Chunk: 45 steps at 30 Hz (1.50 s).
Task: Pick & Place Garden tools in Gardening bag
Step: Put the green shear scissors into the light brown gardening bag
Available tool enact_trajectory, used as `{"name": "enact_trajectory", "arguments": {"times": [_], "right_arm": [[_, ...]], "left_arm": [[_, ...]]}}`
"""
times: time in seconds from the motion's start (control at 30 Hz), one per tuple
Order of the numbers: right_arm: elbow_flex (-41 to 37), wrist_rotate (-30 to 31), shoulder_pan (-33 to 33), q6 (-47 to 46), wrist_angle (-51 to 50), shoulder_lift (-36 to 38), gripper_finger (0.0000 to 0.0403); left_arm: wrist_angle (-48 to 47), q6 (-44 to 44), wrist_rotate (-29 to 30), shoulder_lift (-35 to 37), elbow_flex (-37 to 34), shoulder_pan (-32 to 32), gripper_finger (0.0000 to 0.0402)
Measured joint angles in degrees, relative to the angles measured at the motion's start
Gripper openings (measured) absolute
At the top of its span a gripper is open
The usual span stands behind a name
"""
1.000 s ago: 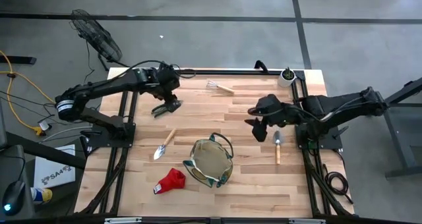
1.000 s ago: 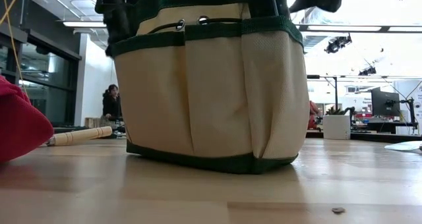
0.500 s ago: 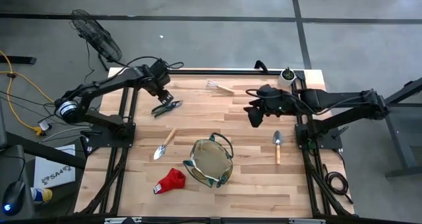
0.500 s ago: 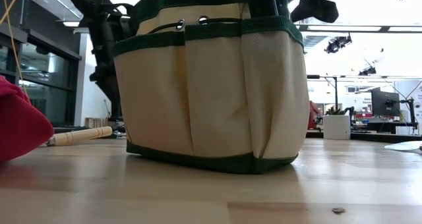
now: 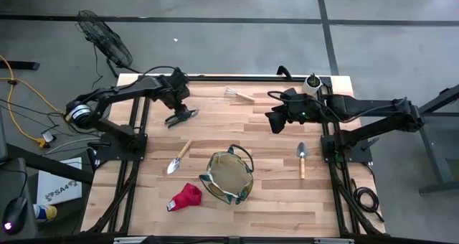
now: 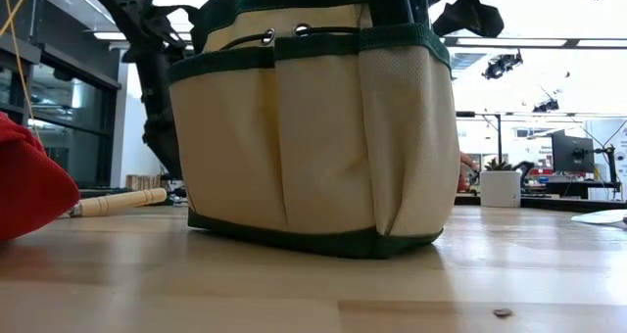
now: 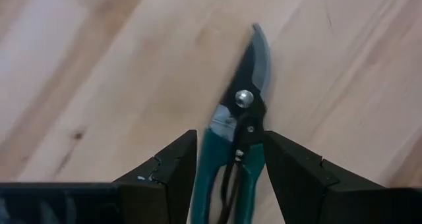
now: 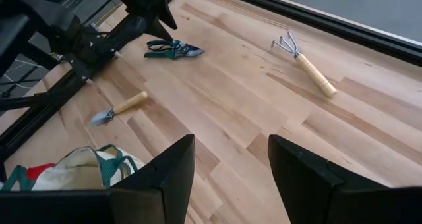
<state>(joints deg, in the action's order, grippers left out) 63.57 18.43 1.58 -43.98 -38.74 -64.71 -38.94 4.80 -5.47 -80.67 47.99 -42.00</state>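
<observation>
The left hand [image 5: 177,102] hovers over the far left part of the pale wooden bench [image 5: 272,194], its two dark fingers [image 7: 165,174] spread open on either side of the green-handled pruners with dark blades [image 7: 239,141], which lie flat on the wood. The fingers straddle the handles just behind the pivot screw, probably because that is the narrow, firm part to close on; nothing is gripped yet. The right hand [image 5: 275,123] hangs in the air over the far right part of the bench, open and empty, and it looks to be waiting. The round tan fabric gardening bag with dark green trim [image 5: 229,176] stands upright near the front middle, mouth up and loop handles fallen outward, so a tool can be dropped straight in. The other tools lie around it, well apart from one another: a red glove [image 5: 186,197] just beside the bag on its left, a wooden-handled metal trowel [image 5: 178,156] between the glove and the pruners, a second trowel [image 5: 302,160] off to the bag's right, and a wooden-handled mini rake [image 5: 238,94] near the far edge. A small white pot with a green plant [image 5: 312,82] sits at the far right corner, clear of the work.
</observation>
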Motion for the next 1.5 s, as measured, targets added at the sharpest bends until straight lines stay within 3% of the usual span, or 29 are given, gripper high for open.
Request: {"name": "enact_trajectory", "arguments": {"times": [0.27,0.43,0.63,1.0,1.5], "right_arm": [[0.02,0.00,0.00,-1.87,-0.13,0.00,0.0184],[0.02,-0.45,-0.04,-2.98,-1.07,0.00,0.0184],[0.07,-0.65,-0.07,-4.05,-1.60,0.00,0.0184],[0.09,-0.63,-0.07,-4.30,-1.60,0.00,0.0184],[0.09,-0.61,-0.07,-4.48,-1.60,0.00,0.0184]], "left_arm": [[-0.02,1.52,-2.69,-1.43,-0.02,0.00,0.0170],[-0.06,4.00,0.28,-2.13,-0.02,0.09,0.0170],[0.07,3.97,-1.48,-2.48,-0.02,0.50,0.0170],[1.63,3.98,5.90,-2.48,-0.02,6.42,0.0170],[1.66,4.05,8.46,-7.25,0.11,7.91,0.0170]]}}
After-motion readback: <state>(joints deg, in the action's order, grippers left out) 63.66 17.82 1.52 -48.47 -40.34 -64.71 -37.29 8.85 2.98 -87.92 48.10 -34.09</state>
